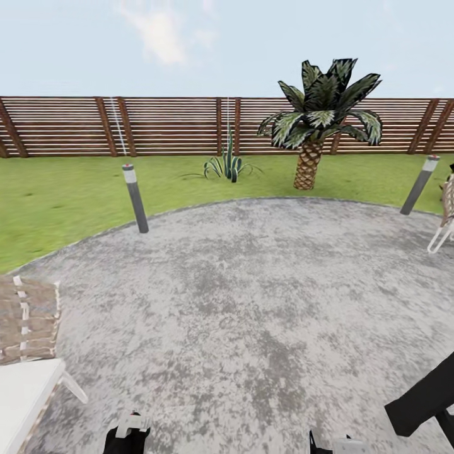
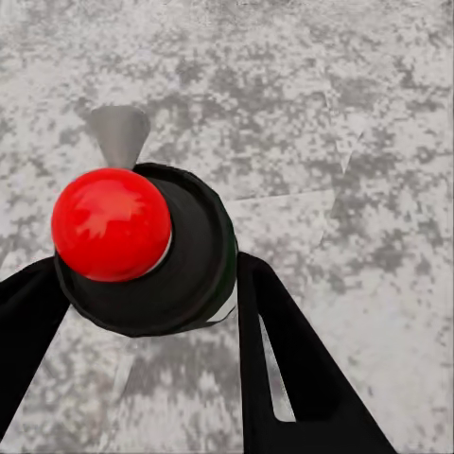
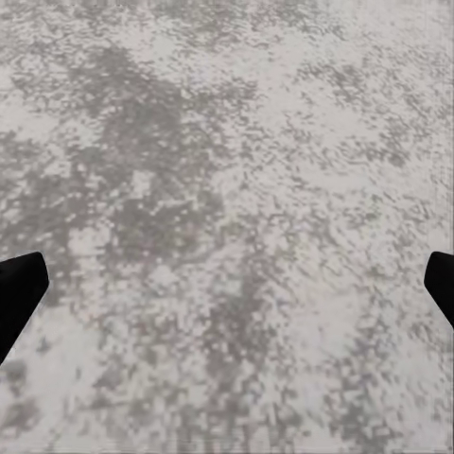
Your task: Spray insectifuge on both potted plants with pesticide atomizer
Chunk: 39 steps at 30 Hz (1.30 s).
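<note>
The pesticide atomizer (image 2: 184, 260) sits between the two black fingers of my left gripper (image 2: 147, 274), which is shut on its dark body. Its red dot (image 2: 112, 224) faces the camera and a grey nozzle (image 2: 120, 135) points out over the gravel. In the head view the left gripper (image 1: 128, 436) shows at the bottom edge. My right gripper (image 3: 230, 284) hangs open over bare gravel, fingertips wide apart, and its top (image 1: 334, 444) pokes in at the head view's bottom edge. I stand on the garden's round gravel patio (image 1: 252, 302). The potted plants are out of view.
Lawn (image 1: 63, 195) rings the patio, backed by a brown slatted fence (image 1: 170, 126). A palm (image 1: 312, 132) and a spiky agave tuft (image 1: 227, 167) stand ahead. Two bollard lights (image 1: 135, 198) (image 1: 419, 184) mark the patio edge. A woven chair (image 1: 28, 328) is at left, another (image 1: 446, 211) at right.
</note>
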Motion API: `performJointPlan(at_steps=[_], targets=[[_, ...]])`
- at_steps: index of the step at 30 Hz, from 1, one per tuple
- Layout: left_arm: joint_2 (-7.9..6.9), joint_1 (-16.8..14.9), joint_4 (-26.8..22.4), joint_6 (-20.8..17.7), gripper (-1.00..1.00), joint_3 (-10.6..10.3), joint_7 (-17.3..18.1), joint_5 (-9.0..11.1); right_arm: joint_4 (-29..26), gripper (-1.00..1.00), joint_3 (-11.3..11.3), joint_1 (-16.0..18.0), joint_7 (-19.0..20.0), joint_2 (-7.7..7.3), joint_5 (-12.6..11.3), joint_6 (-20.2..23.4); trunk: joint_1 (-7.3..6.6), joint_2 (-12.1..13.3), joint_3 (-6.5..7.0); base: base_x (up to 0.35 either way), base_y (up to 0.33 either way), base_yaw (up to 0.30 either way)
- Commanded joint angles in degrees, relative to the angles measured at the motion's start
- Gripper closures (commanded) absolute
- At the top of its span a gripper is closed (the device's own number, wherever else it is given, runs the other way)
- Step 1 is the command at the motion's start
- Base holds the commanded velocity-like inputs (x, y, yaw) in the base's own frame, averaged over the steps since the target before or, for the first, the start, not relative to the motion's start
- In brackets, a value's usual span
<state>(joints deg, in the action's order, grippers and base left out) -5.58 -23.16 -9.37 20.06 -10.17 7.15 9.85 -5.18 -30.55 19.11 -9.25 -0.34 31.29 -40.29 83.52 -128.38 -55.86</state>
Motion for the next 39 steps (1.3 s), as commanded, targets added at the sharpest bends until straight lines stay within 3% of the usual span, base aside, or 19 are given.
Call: performJointPlan(at_steps=[1,39], targets=[[-0.04,-0.04,0.05,0.16,1.0,-0.38,0.23,0.61,0.08,-1.0,-0.21,0.05,-0.42,-0.01,0.62,-0.14,0.03,-0.02,-0.05,0.339,0.0,0.0],[-0.05,-0.04,0.05,0.17,1.0,-0.38,0.23,0.61,0.08,-1.0,-0.21,0.05,-0.42,0.07,0.62,-0.13,0.03,-0.02,-0.05,0.339,0.0,0.0]])
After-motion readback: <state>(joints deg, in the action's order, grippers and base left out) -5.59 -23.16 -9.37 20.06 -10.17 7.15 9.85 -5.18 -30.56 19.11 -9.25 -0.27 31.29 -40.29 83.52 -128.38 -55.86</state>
